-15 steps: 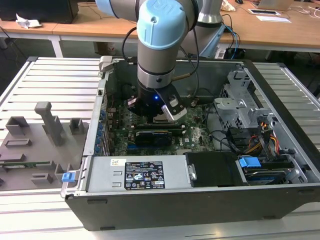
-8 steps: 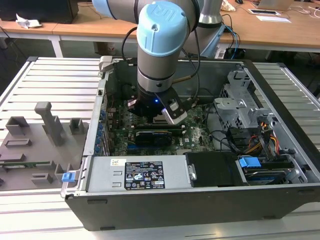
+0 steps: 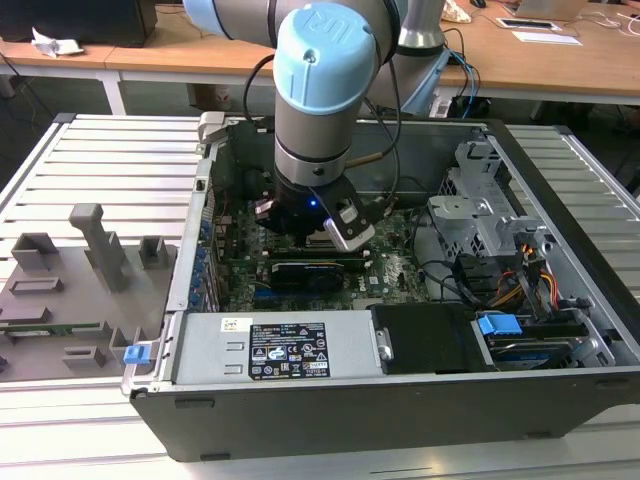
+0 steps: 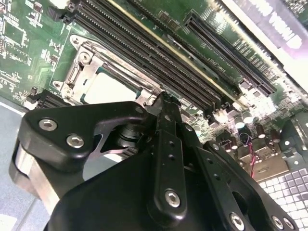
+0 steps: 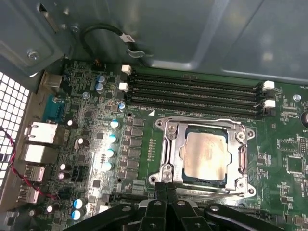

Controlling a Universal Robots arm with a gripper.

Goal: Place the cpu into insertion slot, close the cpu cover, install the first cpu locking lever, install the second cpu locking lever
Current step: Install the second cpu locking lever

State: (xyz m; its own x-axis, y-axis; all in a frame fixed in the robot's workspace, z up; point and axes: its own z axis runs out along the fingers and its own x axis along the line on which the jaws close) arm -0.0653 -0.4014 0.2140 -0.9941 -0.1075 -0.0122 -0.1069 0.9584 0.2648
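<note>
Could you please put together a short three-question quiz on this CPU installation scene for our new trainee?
1. True or false: the cpu already lies in the insertion slot.
2. In the first wrist view, the cpu cover is: A) folded down around the chip, B) standing upright, C) lying on the table.
3. What lies just beyond the socket in the first wrist view, toward the case wall?

Key: 1 true; 2 A; 3 the long black memory slots.
</note>
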